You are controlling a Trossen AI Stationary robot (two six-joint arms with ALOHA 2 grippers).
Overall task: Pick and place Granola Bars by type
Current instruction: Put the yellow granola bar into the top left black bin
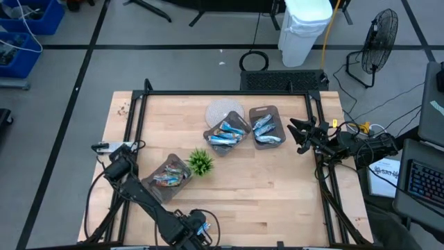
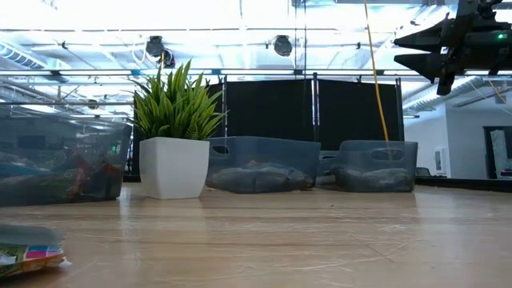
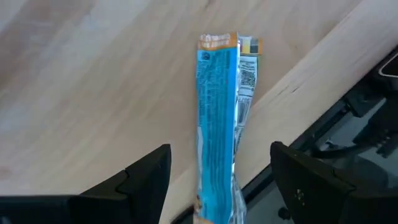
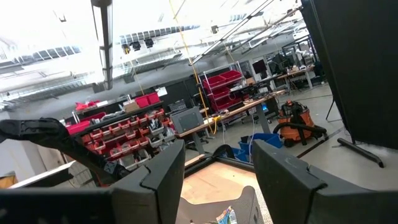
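light wooden table [image 1: 277,201] seen from above, black frame rails around it. left hand [image 3: 217,180] is low at the near edge of the table, bottom centre in the high view, fingers [image 3: 146,177] spread wide on either side of a long flat blue foil granola bar packet [image 3: 217,118] with an orange sealed end and a white barcode flap. the packet lies flat on the wood near the table edge, between the fingers, not gripped; can't tell if a finger touches it. in the low view a bit of colourful wrapper [image 2: 28,254] shows at the near left corner, blurred.

right hand [image 1: 300,133] is held up in the air over the right side of the table, just beside the right tray, fingers [image 4: 155,180] parted and holding nothing; in the low view it shows as dark prongs at top right [image 2: 432,50].

three grey translucent rectangular trays: left tray [image 1: 182,164] holds packets with red/orange marks [image 1: 166,179], middle tray [image 1: 239,119] holds blue and silver packets [image 1: 225,135], right tray [image 1: 272,111] holds blue and silver packets [image 1: 266,132] too. middle and right trays sit near each other at table centre back, left tray well apart toward the left arm. small green plant in a white square pot [image 2: 174,164] stands between the left and middle trays. round pale woven mat [image 1: 222,110] lies behind the middle tray, partly under it.
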